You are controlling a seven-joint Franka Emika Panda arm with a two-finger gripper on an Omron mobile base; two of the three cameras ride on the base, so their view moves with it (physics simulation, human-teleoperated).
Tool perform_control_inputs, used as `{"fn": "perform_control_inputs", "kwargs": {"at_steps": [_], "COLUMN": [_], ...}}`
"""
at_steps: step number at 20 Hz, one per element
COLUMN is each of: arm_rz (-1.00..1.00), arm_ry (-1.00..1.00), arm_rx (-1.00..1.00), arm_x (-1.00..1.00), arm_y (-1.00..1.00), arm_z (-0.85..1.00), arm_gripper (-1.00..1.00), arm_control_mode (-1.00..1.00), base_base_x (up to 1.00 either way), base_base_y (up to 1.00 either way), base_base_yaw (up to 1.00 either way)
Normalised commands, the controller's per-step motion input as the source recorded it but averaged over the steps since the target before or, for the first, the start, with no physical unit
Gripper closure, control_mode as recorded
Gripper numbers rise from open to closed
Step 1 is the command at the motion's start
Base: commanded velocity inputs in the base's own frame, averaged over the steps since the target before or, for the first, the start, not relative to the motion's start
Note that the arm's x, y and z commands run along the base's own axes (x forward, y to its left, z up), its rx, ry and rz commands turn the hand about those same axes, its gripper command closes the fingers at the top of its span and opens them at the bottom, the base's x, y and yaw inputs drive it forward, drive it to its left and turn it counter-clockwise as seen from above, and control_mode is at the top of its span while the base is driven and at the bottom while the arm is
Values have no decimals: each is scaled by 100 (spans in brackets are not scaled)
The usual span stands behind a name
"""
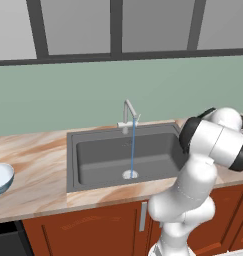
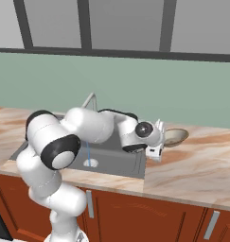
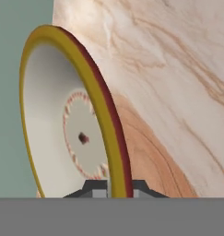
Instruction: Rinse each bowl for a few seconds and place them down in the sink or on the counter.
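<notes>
The shallow beige-tan bowl [image 2: 176,136] sits low over the counter [image 2: 197,165], just right of the sink [image 2: 135,165]. My gripper [image 2: 163,137] is shut on its left rim. In the hand view the two fingertips [image 3: 98,189] pinch the bowl's yellow-and-dark-red rim [image 3: 104,115], with the gripper [image 3: 118,190] at the bottom edge. I cannot tell whether the bowl still touches the counter. The pale blue-white bowl [image 1: 0,177] rests on the counter [image 1: 33,155] at the far left. Between them lies the dark grey sink [image 1: 75,150].
The slim silver tap [image 1: 129,112] stands behind the sink, and a thin stream of water [image 1: 133,150] runs down to the drain [image 1: 130,174]. A green wall rises behind the counter. Reddish-brown cabinets [image 2: 135,212] lie below it.
</notes>
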Motion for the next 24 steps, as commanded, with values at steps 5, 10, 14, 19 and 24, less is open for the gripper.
{"fn": "perform_control_inputs", "kwargs": {"at_steps": [5, 10, 14, 19, 24], "arm_rz": [11, 9, 8, 7, 7], "arm_ry": [9, 7, 6, 4, 6], "arm_rx": [1, 0, 0, 2, 5], "arm_x": [-2, -4, -4, -6, -5], "arm_y": [35, 38, 36, 31, 33], "arm_z": [12, 15, 22, 22, 13], "arm_gripper": [100, 100, 100, 100, 100], "arm_control_mode": [-100, -100, -100, -100, -100], "base_base_x": [0, 0, 0, 0, 0], "base_base_y": [0, 0, 0, 0, 0], "base_base_yaw": [0, 0, 0, 0, 0]}}
